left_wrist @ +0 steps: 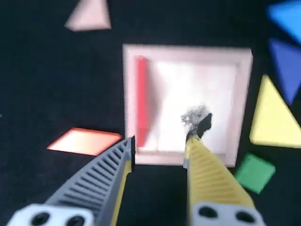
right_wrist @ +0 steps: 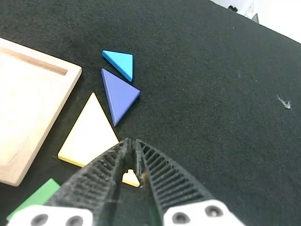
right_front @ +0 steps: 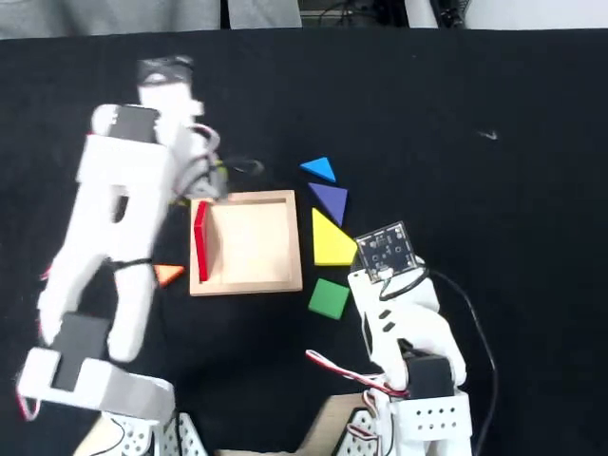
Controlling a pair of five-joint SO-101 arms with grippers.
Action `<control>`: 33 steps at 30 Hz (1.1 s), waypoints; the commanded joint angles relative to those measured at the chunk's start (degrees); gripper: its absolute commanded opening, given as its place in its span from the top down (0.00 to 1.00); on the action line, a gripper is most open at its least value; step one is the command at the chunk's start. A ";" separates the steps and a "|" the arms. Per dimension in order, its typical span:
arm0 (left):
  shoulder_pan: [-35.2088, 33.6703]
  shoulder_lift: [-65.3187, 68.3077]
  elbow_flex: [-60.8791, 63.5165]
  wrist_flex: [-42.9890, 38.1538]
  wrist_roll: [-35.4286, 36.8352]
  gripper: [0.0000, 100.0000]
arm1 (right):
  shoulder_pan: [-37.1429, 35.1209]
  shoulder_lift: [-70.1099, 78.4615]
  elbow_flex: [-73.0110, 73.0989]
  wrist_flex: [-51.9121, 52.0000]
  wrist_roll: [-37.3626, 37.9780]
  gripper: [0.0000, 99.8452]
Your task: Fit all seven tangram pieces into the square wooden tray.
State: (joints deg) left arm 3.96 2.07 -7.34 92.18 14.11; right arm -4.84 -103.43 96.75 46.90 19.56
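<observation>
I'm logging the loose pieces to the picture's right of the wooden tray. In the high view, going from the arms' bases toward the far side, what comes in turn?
Green square piece → large yellow triangle → dark blue triangle → small light blue triangle.

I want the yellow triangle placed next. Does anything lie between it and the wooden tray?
Nothing visible does. The yellow triangular piece lies just beside the square wooden tray, with bare black cloth between them. The red piece is propped along the tray's opposite wall. The right tool is at the triangle's corner.

Red piece (right_front: pixel 200 239) apparently stands on edge inside wooden tray (right_front: pixel 249 284); yellow triangle (right_front: pixel 330 242) lies outside.
</observation>
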 commanded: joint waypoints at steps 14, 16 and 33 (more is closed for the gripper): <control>2.51 3.78 16.13 -17.49 2.90 0.81 | -0.35 -5.14 -0.22 0.18 0.70 0.99; 3.03 4.48 16.22 -18.02 2.90 0.81 | -0.35 -5.14 -0.22 0.18 0.70 0.99; 13.05 8.97 13.76 -28.48 2.90 0.81 | -0.18 -5.14 -0.22 0.18 0.70 0.99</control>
State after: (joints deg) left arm 13.98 8.48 8.22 70.29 16.40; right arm -4.84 -103.43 96.75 46.90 19.56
